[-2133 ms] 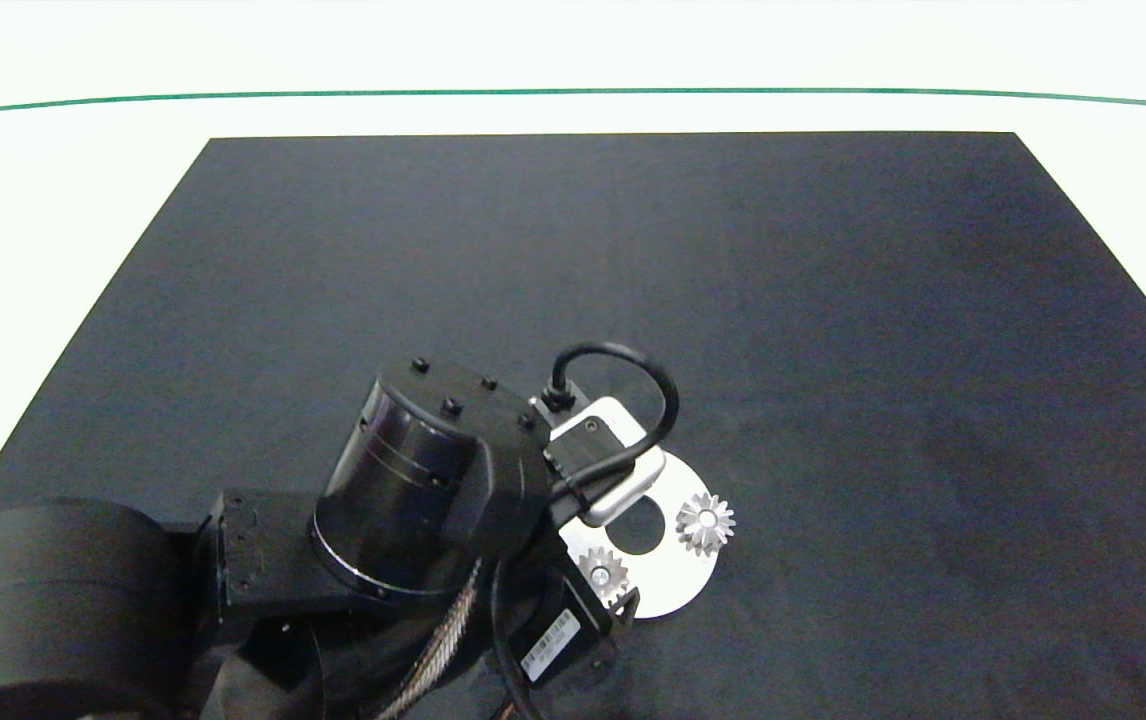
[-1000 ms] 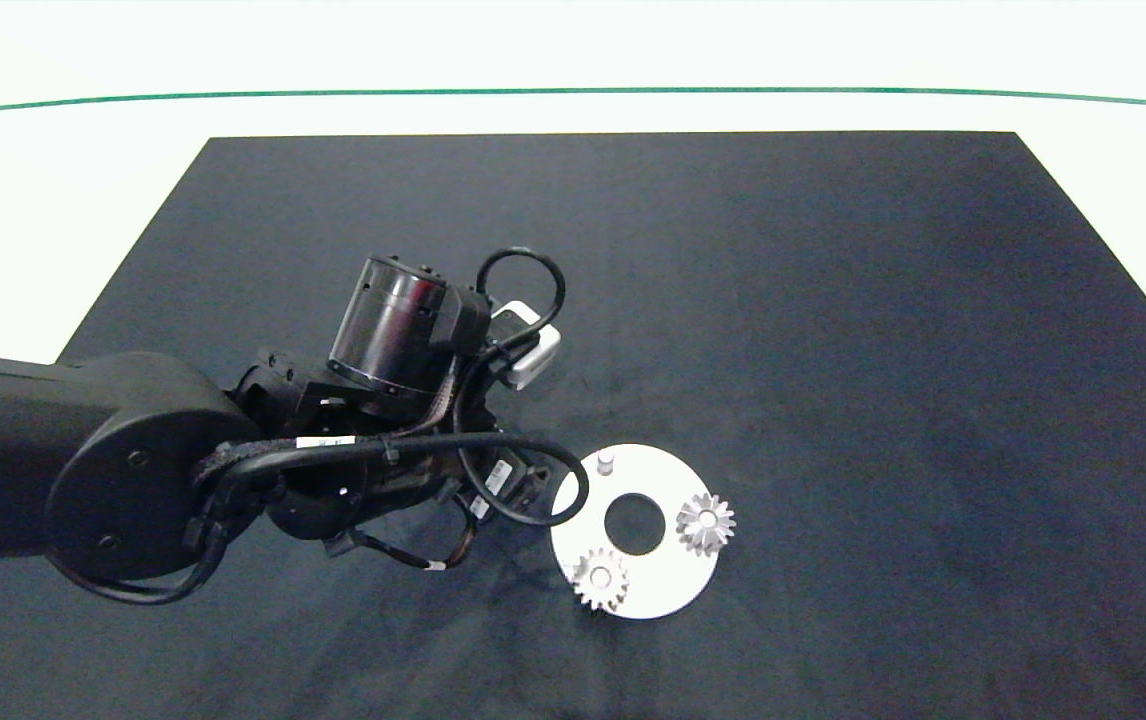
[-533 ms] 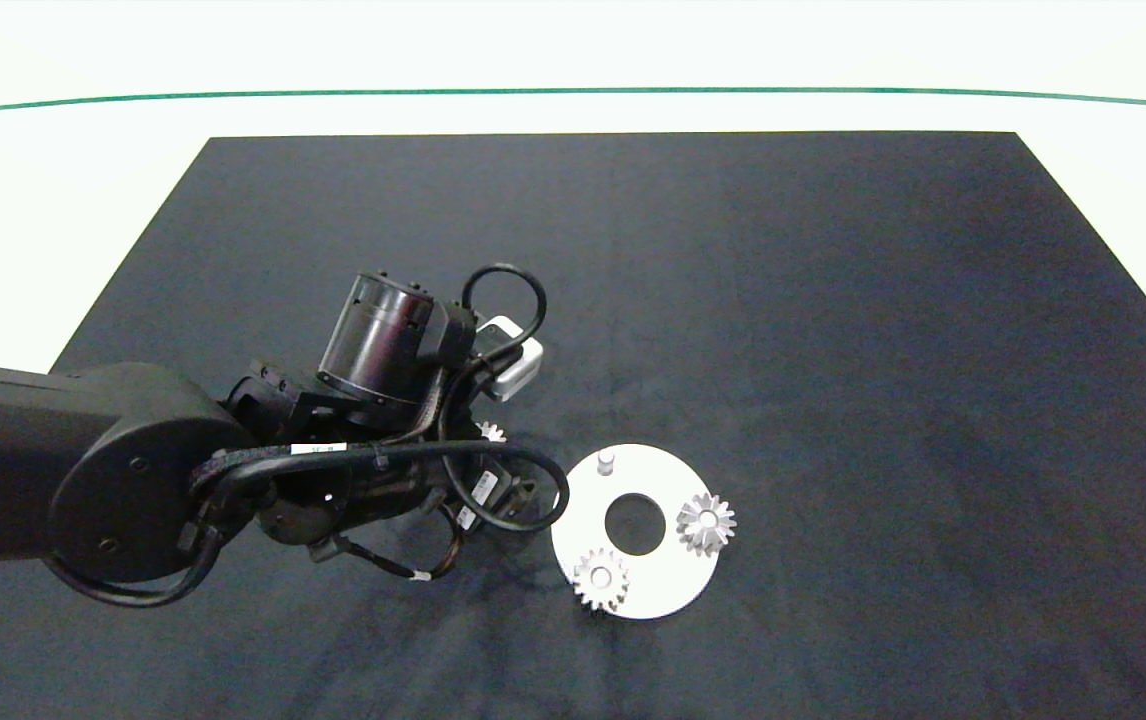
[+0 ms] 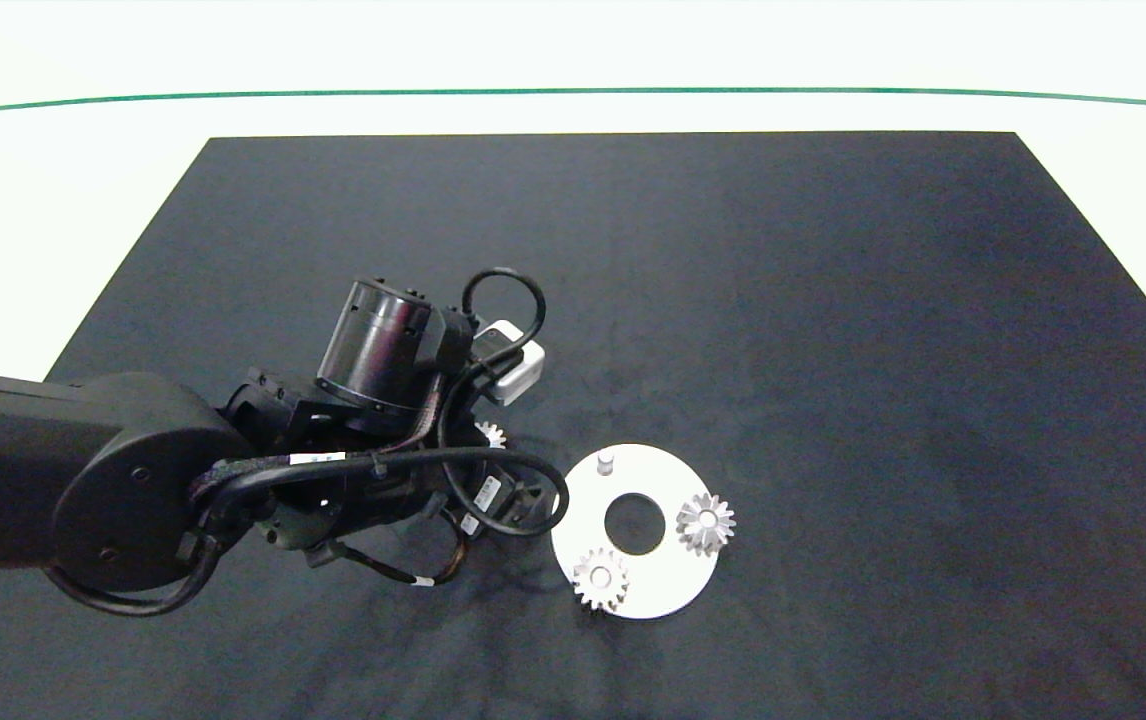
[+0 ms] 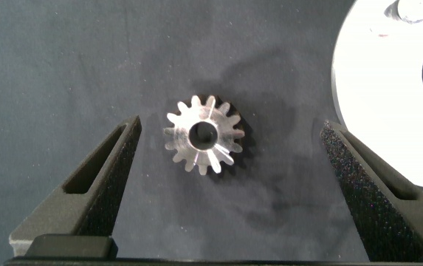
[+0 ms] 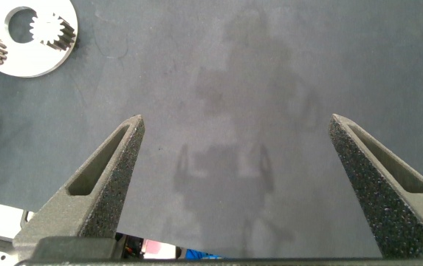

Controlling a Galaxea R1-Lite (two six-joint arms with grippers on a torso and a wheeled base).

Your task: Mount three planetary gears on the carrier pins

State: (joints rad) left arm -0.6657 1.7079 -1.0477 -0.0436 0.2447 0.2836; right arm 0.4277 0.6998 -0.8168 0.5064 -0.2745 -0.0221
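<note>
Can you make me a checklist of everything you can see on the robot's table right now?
Surface: black mat on a white table, green line near the far edge.
Job's things: white disc with two gears on pins; one pin bare; third gear lying flat on the mat beside the disc.
Clutter: nothing seen.
Grippers: left tool open, its fingers either side of the loose gear; right tool open, above bare mat.
Cables: black loops on the left arm.
Surroundings: some coloured things past the mat's edge.
</note>
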